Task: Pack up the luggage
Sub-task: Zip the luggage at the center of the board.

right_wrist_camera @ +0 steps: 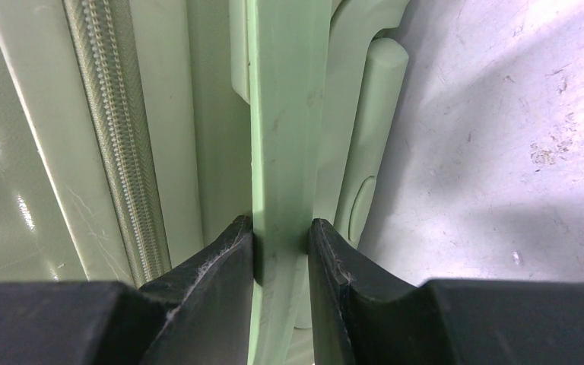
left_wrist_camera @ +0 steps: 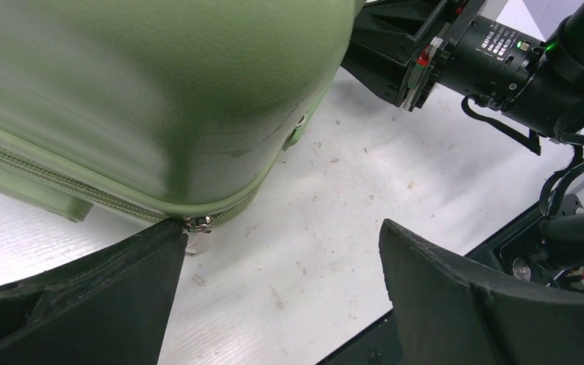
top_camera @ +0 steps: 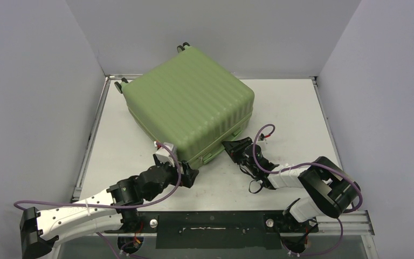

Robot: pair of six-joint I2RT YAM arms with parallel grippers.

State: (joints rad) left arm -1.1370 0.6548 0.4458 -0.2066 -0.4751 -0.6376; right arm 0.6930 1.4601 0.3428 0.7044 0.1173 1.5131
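Luggage: I see the luggage (top_camera: 191,102) closed and lying flat, ribbed shell up. It takes up the far-left and middle of the table (top_camera: 291,108), with its wheels (top_camera: 183,46) toward the back wall.
Left gripper: my left gripper (top_camera: 190,174) is raised above the table at the near corner of the case. Its jaws are spread wide, with only bare tabletop between them.
Left contact: on the left wrist view, the tip of one finger (left_wrist_camera: 152,258) is right at the metal zipper pull (left_wrist_camera: 200,232) hanging from the corner seam. I cannot tell whether it actually touches. The other finger stands well apart from the shell.
Right gripper: my right gripper (top_camera: 232,147) is up against the near side face of the case, jaws drawn in to a narrow gap.
Right hold: on the right wrist view, both pads press on the flat green handle (right_wrist_camera: 285,137) of the case, pinching it between them.
Zipper: the zipper (right_wrist_camera: 118,129) runs parallel to the handle, just beside it. Its teeth are closed along the stretch I can see.
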